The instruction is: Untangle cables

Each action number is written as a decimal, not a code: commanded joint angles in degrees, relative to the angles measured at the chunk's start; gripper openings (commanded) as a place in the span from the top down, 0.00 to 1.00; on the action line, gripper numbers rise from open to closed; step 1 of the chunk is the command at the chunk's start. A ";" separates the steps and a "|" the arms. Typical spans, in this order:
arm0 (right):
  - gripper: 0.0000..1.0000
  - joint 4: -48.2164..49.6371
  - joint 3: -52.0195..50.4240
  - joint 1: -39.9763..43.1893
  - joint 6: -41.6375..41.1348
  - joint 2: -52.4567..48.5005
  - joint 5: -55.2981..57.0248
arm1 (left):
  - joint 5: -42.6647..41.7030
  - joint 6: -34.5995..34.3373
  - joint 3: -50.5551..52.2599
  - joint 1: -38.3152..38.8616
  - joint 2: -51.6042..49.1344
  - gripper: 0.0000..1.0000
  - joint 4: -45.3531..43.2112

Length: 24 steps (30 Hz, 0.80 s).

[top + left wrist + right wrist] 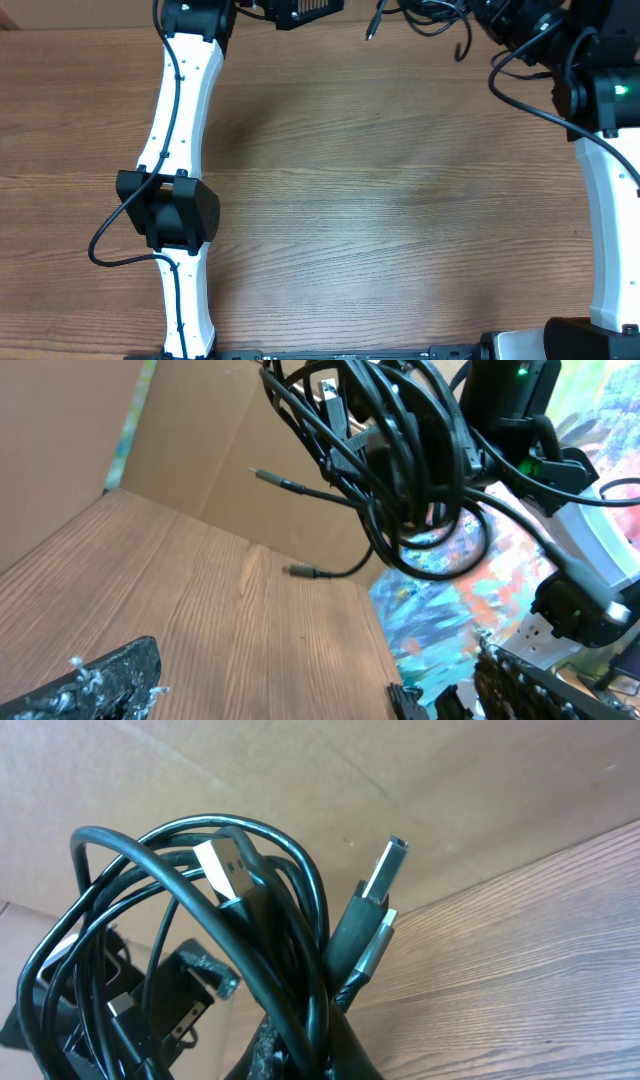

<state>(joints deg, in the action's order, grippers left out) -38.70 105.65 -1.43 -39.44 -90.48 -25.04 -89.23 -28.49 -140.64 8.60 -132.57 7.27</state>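
Holding a tangled coil of cables aloft at the far edge of the table.
The right gripper is pinching the cables, its fingers pressed onto the looped black strands, and is holding the bundle in the air above the wood, close to the cardboard wall; metal plug tips are sticking out of the coil. The left gripper is hovering high over the table, apart from the bundle, its fingers spread wide and gripping nothing.
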 commanded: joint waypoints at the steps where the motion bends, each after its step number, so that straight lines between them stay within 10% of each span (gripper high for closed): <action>1: 0.96 0.55 2.05 -0.09 -0.20 1.79 -0.57 | -1.42 0.61 -1.01 1.33 -0.44 0.00 -0.28; 20: 0.96 0.07 2.05 -0.09 -0.13 1.75 -0.57 | -0.59 11.89 -1.01 5.25 -0.44 0.00 -0.33; 24: 0.96 -0.28 2.05 -0.15 -0.13 1.75 -0.55 | -0.59 11.85 -1.01 5.27 -0.44 0.14 -0.76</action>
<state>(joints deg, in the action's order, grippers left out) -39.33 105.65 -1.28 -39.42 -90.48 -25.28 -89.41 -18.68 -140.64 14.20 -132.57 6.83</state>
